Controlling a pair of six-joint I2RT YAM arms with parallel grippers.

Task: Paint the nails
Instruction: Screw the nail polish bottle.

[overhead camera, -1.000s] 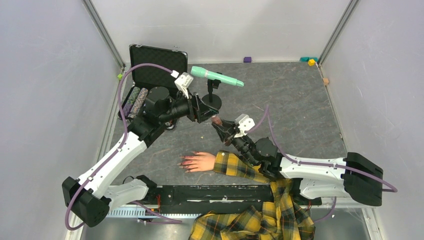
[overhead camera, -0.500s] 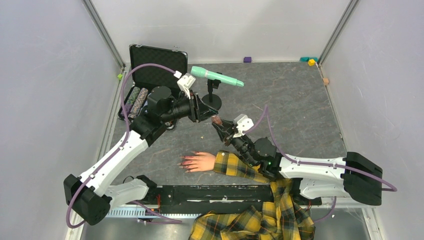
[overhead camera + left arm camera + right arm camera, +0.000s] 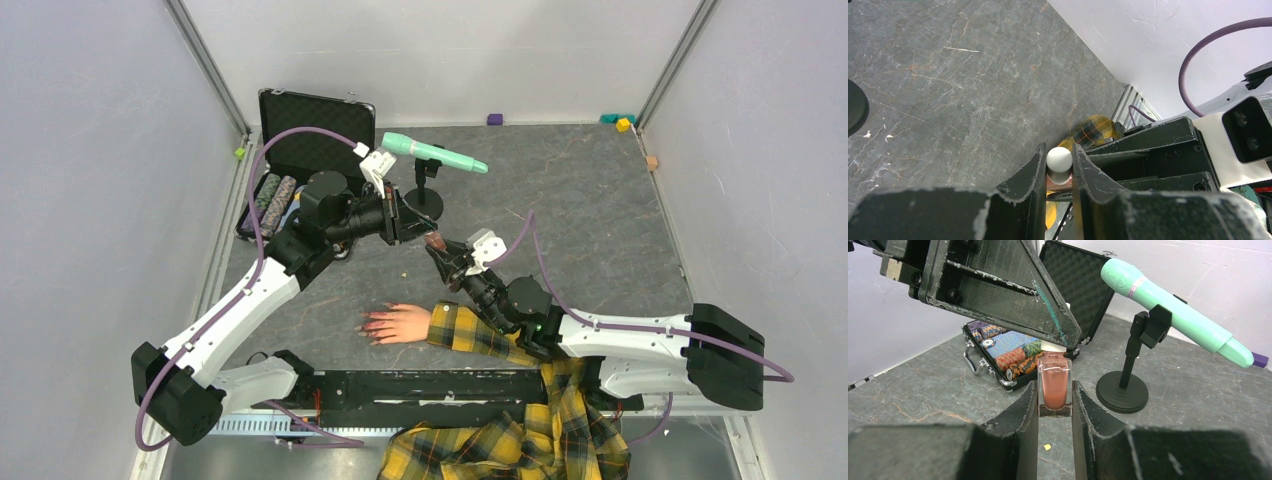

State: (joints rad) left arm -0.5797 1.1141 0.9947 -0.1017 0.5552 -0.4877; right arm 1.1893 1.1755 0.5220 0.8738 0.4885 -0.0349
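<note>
A pale mannequin hand [image 3: 402, 322] in a yellow plaid sleeve [image 3: 478, 335] lies palm down near the table's front edge, its red-pink nails [image 3: 368, 326] pointing left. Above and behind it, my right gripper [image 3: 1054, 396] is shut on the glass body of a small bottle of brownish-pink polish [image 3: 1054, 381], held off the table. My left gripper [image 3: 1058, 156] meets it from the left [image 3: 418, 232], both fingers pressed against the bottle's white cap [image 3: 1059, 159]. The two grippers are well clear of the nails.
A teal microphone [image 3: 432, 155] sits on a black stand with a round base [image 3: 428, 205] just behind the grippers. An open black case [image 3: 312, 128] with poker chips [image 3: 272, 200] stands at the back left. Small coloured blocks [image 3: 494, 119] lie along the far wall.
The left gripper's fingers have closed in onto the white cap, and the left arm has edged slightly toward the bottle. The right gripper and the bottle have stayed put.
</note>
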